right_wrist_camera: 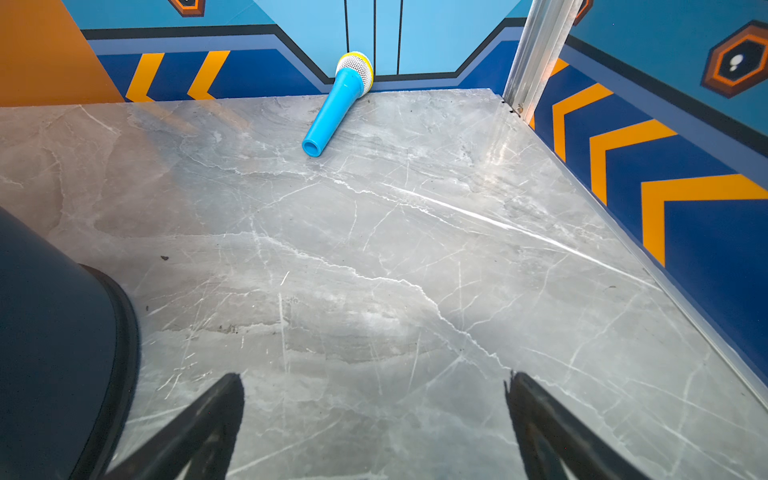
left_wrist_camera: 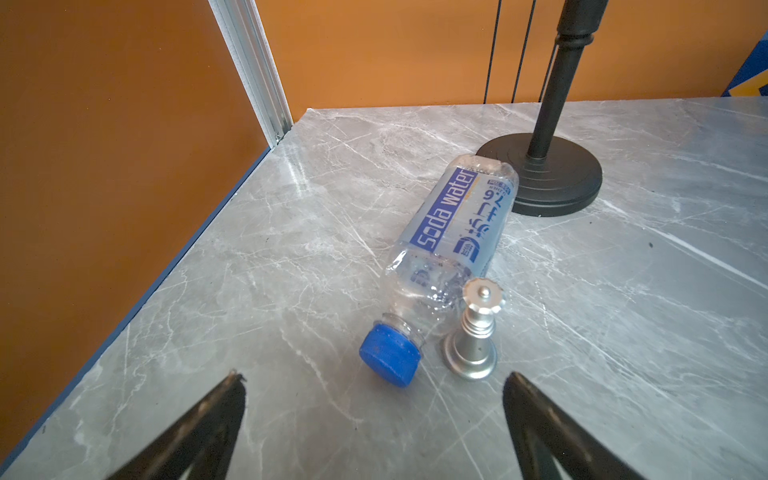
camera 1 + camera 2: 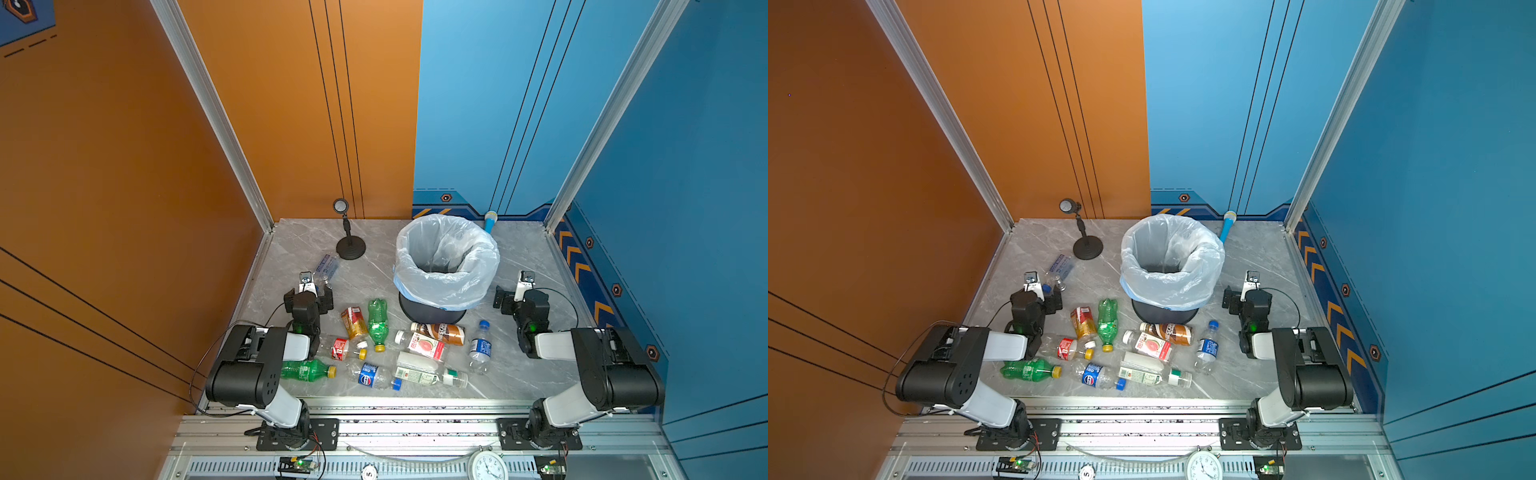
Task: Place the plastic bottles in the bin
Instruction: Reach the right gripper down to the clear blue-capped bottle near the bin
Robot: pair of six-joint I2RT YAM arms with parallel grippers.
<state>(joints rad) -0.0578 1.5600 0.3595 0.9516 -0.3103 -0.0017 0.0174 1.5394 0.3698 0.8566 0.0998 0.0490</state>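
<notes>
Workplace as I see it from my remote station: a robotics lab test cell. Aluminium frame posts (image 3: 210, 104) hold printed walls, an orange panel (image 3: 104, 166) and a blue panel (image 3: 478, 104), with yellow chevrons (image 1: 623, 139) along the base. The marble-patterned tabletop (image 3: 374, 266) meets a slotted aluminium rail (image 3: 415, 428), to which my left arm (image 3: 249, 365) and right arm (image 3: 615, 370) are bolted. A clock (image 3: 488, 465) and a circuit board (image 3: 299, 462) with a green light sit at the front edge.
</notes>
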